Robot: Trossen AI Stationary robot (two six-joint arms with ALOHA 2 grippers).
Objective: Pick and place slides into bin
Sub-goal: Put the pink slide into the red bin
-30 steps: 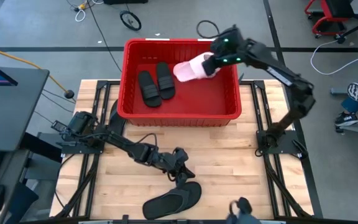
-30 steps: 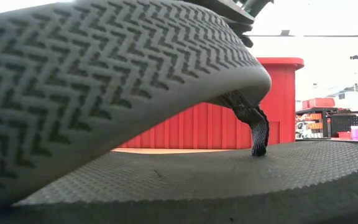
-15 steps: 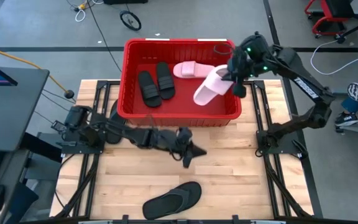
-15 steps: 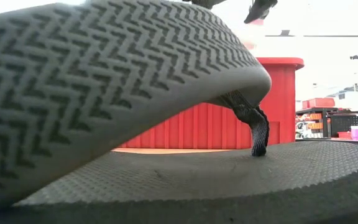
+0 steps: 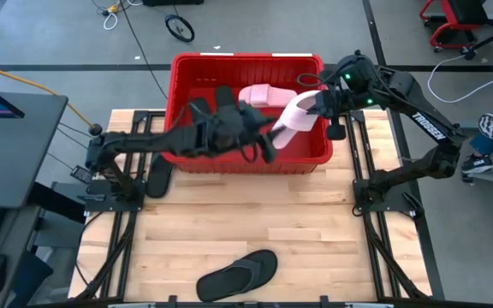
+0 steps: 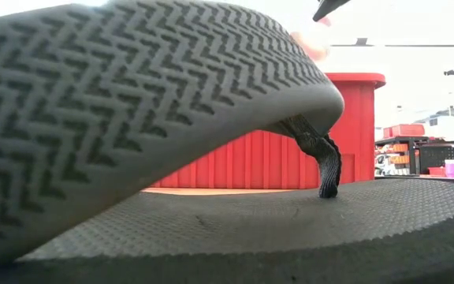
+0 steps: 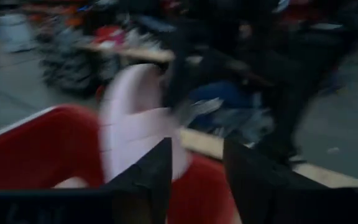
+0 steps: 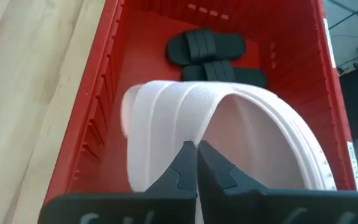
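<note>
Grips the pale pink slide (image 5: 291,127) in the right gripper (image 8: 196,149), jaws pinched tight on the strap's edge. Hangs it over the right half of the red bin (image 5: 246,161), above the floor and not yet down, long axis slanting from the gripper towards the bin's middle. Needs only a release, by the look of it, to drop inside.

Reaches the left gripper (image 7: 197,146) over the bin too, just beside that hanging slide, fingers apart with nothing between them. Looks close enough to risk a knock.

Already holds a second pale pink slide (image 5: 259,92) at the bin's far wall, and two black slides (image 8: 207,45) side by side on the floor.

Leaves the black flip-flop (image 5: 238,274) out on the table (image 5: 315,231) at the front edge, long axis roughly crosswise, well apart from both grippers. Favours the empty left one for that pick.

Shows little in the low view past the flip-flop's sole and strap filling it. Blurs heavily in the left wrist view. Hides the black slides partly under the left arm from above.
</note>
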